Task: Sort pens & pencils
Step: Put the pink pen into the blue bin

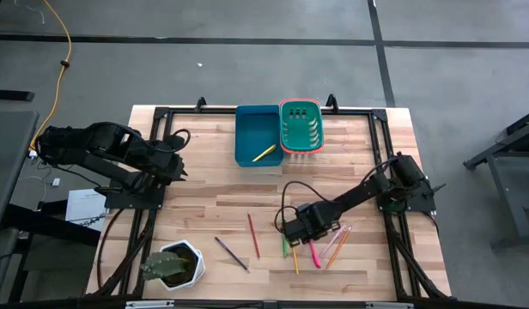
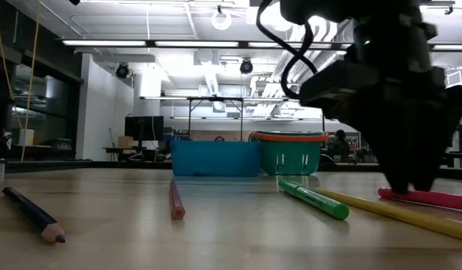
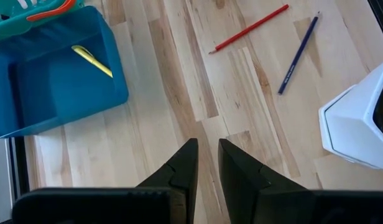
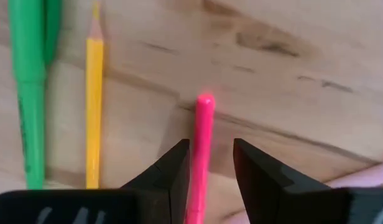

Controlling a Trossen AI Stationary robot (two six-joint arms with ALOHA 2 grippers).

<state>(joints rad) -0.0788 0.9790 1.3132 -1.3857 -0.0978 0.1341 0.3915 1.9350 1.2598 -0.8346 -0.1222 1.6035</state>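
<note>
Pens and pencils lie flat on the wooden table. A pink pen (image 4: 204,124) lies between the fingers of my open right gripper (image 4: 210,146), which points straight down near the table's front right (image 1: 306,236). Beside it lie a yellow pencil (image 4: 94,106) and a green pen (image 4: 28,93). A red pencil (image 1: 253,234) and a dark purple pencil (image 1: 231,254) lie further left. One yellow pen (image 1: 264,153) lies in the blue bin (image 1: 247,129). My left gripper (image 3: 207,149) waits raised at the table's left, narrowly open and holding nothing. My right gripper comes from above with one finger (image 4: 173,168) on each side of the pink pen's end (image 4: 204,102), which lies flat on the table. Its fingers point down at the pen. I cannot tell whether either finger touches it.
A green basket with an orange rim (image 1: 300,126) stands beside the blue bin at the table's far edge. A white pot with a plant (image 1: 174,264) sits at the front left. More orange and pink sticks (image 1: 337,245) lie right of the right gripper.
</note>
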